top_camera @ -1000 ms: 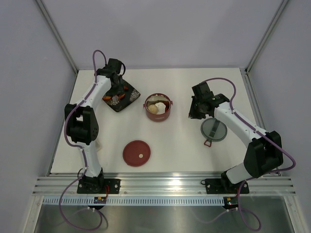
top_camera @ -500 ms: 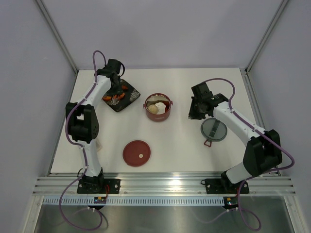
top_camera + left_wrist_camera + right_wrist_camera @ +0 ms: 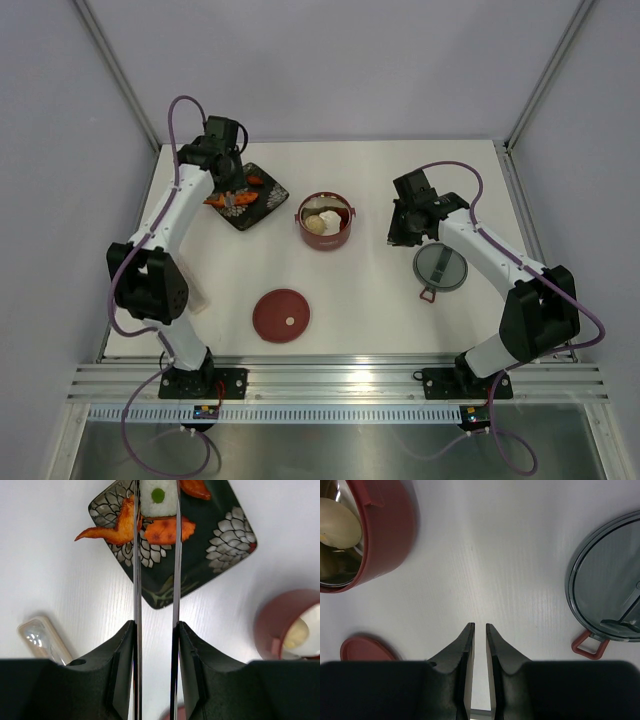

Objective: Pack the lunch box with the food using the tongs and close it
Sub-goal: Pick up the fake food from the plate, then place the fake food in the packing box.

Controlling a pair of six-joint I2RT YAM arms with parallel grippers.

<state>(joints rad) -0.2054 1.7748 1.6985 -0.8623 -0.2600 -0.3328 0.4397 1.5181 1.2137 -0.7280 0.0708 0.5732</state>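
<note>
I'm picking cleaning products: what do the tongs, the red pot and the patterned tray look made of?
Tongs: polished metal, thin mirror-bright arms. Pot: probably smooth red plastic outside, shiny steel-looking inside. Tray: black, printed white flowers; plastic or lacquer, can't tell.

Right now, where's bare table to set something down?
Bare: the near middle between the flat red round lid and the grey clear round lid; the far strip behind the round dark-red pot. Crowded: the black flower-patterned tray, with food and silver tongs.

Black floral tray [image 3: 197, 550] on white table [image 3: 370, 300], pale rectangular object [image 3: 42, 640] apart.
</note>
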